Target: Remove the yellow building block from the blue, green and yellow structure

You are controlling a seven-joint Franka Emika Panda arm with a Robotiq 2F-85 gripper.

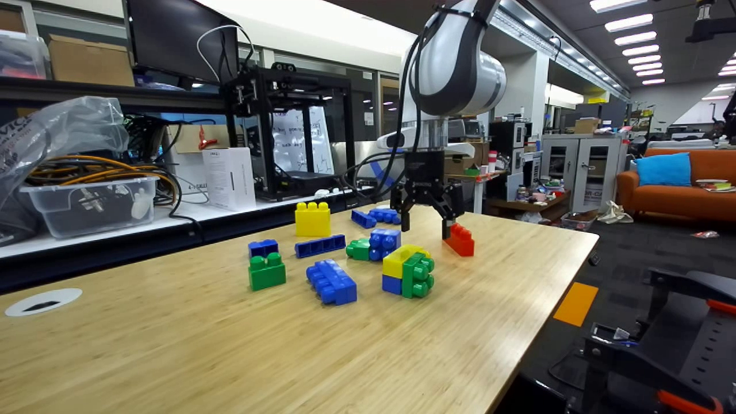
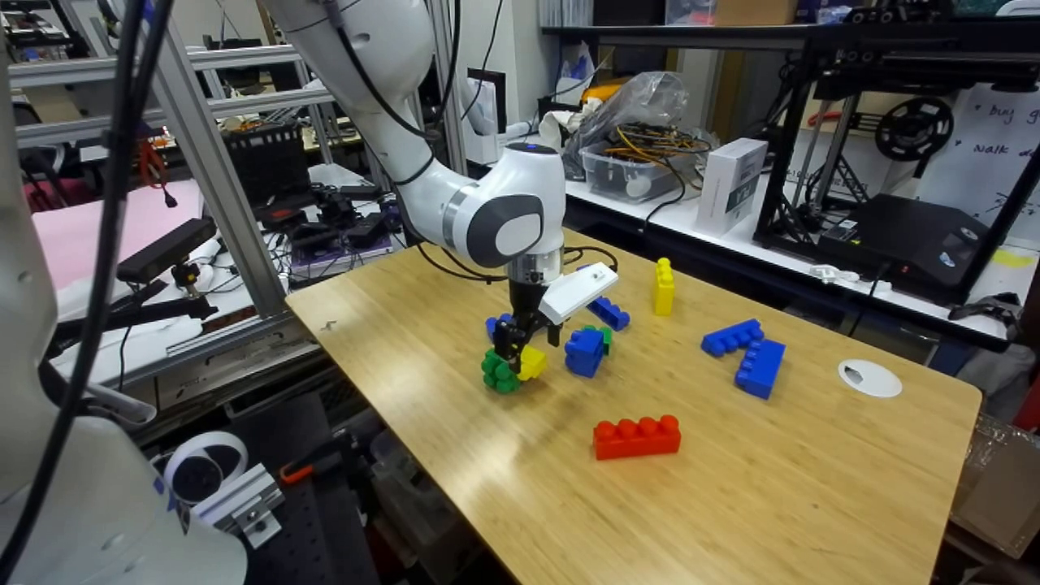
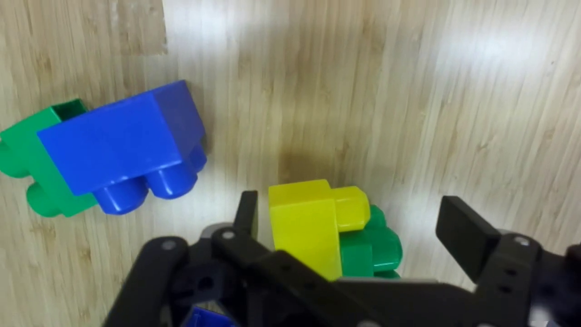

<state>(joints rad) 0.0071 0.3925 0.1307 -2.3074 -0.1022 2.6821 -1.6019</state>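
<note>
The blue, green and yellow structure stands on the table; its green studded brick (image 1: pixel 418 277) faces sideways, beside a blue piece (image 1: pixel 392 285). The yellow building block (image 1: pixel 401 261) lies on top of that blue piece. In an exterior view the yellow block (image 2: pixel 533 362) and green brick (image 2: pixel 498 374) are partly behind a finger. My gripper (image 1: pixel 426 227) is open and empty, its tips just above the structure. In the wrist view the yellow block (image 3: pixel 304 227) lies between the spread fingers (image 3: pixel 349 218), closer to the left one and apart from both. There the structure's blue piece is hidden.
A joined blue and green pair (image 3: pixel 113 141) lies close by. A red brick (image 1: pixel 460 240), a tall yellow block (image 1: pixel 313 219), a lone green block (image 1: pixel 267 272) and several loose blue bricks (image 1: pixel 332 282) lie around. A shelf with a printer (image 2: pixel 902 236) borders the table.
</note>
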